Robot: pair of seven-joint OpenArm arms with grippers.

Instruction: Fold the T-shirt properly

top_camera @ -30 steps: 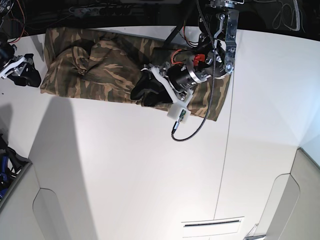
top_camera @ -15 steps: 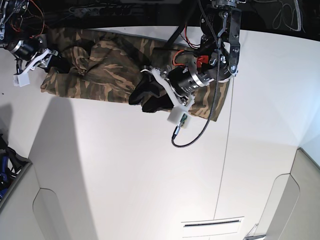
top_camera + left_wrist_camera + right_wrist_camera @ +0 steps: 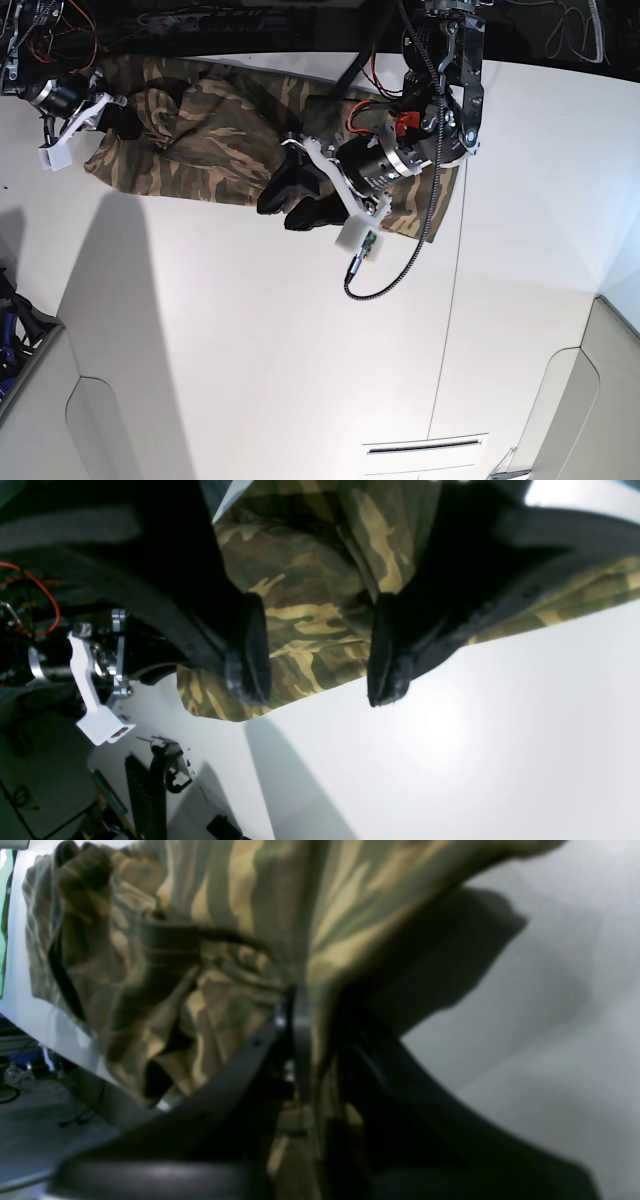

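Observation:
The camouflage T-shirt (image 3: 210, 140) lies bunched along the table's far edge. My left gripper (image 3: 285, 205) is open above the shirt's near hem. In the left wrist view its fingertips (image 3: 247, 680) hover high above the shirt, holding nothing. My right gripper (image 3: 118, 118) is at the shirt's left end. In the right wrist view it (image 3: 300, 1040) is shut on a fold of the shirt (image 3: 200, 990), which hangs bunched around the fingers. Collar and label are not visible.
The white table (image 3: 250, 350) has a seam (image 3: 455, 300) on the right and a slot (image 3: 425, 447) near the front. A black cable (image 3: 385, 265) dangles from my left wrist. Dark clutter lies off the table's left edge (image 3: 15, 320). The right arm's white bracket (image 3: 100, 725) shows in the left wrist view.
My right arm has come in from the left onto the shirt's left end and closed on it. My left gripper has risen slightly above the shirt.

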